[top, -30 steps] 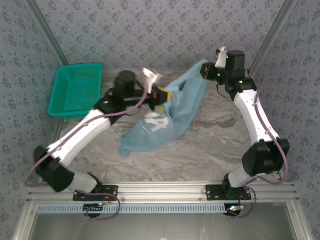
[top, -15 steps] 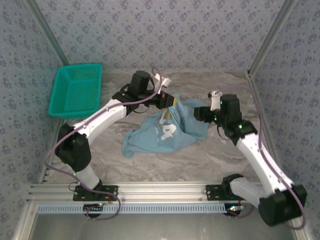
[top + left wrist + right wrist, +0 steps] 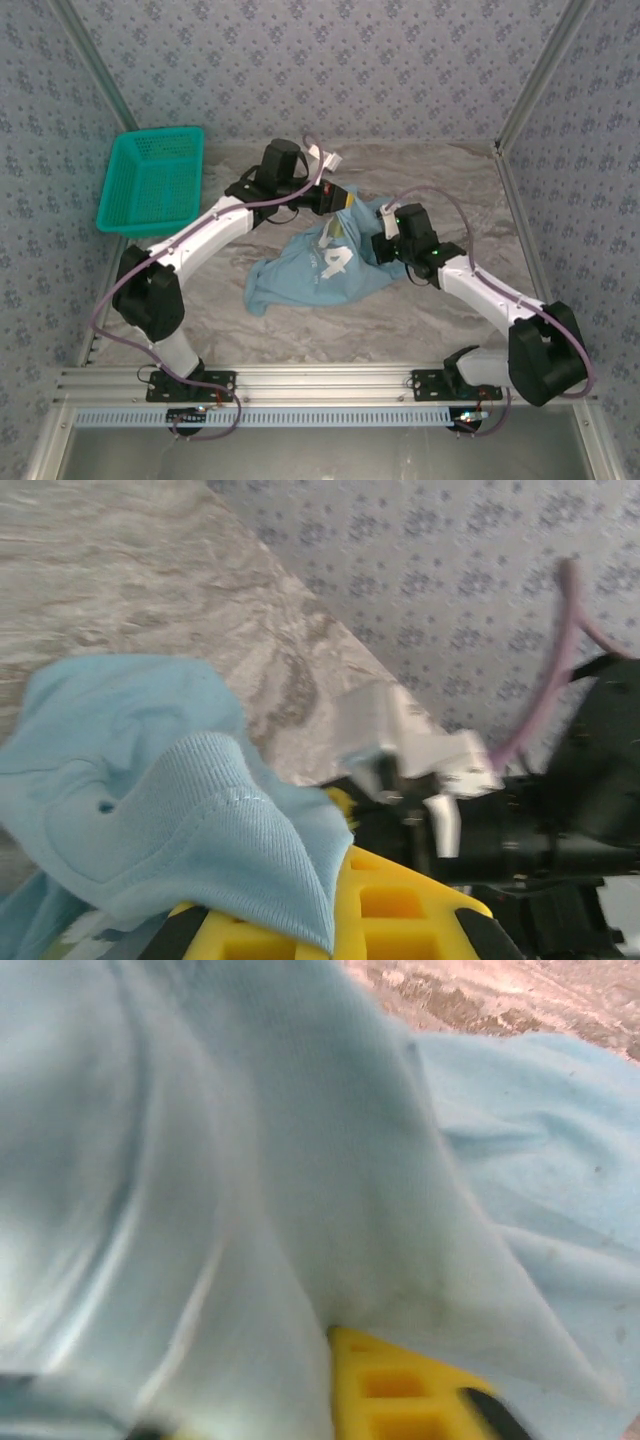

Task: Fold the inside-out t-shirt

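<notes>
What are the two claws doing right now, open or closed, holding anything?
Left gripper: closed, pinching a fold of the t-shirt.
Right gripper: closed, also gripping the t-shirt.

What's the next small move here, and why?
Probably open the left gripper and take a new hold of the cloth. The t-shirt lies crumpled in a heap on the table. The left gripper and right gripper both look shut on fabric at its far side, close together, so it seems too bunched to fold flat yet.
</notes>
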`<action>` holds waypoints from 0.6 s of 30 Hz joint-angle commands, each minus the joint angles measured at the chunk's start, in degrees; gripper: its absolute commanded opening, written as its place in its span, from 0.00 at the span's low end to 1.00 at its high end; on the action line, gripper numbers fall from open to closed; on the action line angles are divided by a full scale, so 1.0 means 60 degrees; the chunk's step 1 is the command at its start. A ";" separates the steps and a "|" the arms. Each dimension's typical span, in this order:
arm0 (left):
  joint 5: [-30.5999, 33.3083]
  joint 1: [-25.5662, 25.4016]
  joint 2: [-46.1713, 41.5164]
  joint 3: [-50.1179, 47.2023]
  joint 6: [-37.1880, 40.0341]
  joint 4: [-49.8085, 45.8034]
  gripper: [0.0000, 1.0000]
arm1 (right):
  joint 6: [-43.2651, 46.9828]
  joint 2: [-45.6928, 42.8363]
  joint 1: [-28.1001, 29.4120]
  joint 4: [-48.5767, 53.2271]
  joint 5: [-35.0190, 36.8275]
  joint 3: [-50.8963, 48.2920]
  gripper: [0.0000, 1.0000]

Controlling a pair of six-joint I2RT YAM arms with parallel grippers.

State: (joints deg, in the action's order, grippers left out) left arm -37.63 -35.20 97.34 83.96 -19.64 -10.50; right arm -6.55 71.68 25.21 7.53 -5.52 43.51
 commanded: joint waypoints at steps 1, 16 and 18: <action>0.1532 0.0410 0.0251 0.0347 -0.0390 0.0220 0.02 | -0.0537 -0.1113 -0.0521 0.0549 -0.1383 0.0239 0.00; 0.5736 -0.2220 -0.3300 -0.5196 0.0063 0.2128 0.80 | -0.5618 -0.0439 -0.2034 -0.0642 -0.5068 0.0771 0.00; 0.5881 -0.3130 -0.3030 -0.5371 0.0086 0.2386 0.81 | -0.5635 -0.0362 -0.2092 -0.0463 -0.4988 0.0933 0.00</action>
State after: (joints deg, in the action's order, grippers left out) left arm -4.16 -48.86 78.85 53.15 -20.40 -3.77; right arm -35.68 69.34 13.32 5.91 -32.95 46.09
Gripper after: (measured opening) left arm 0.802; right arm 0.061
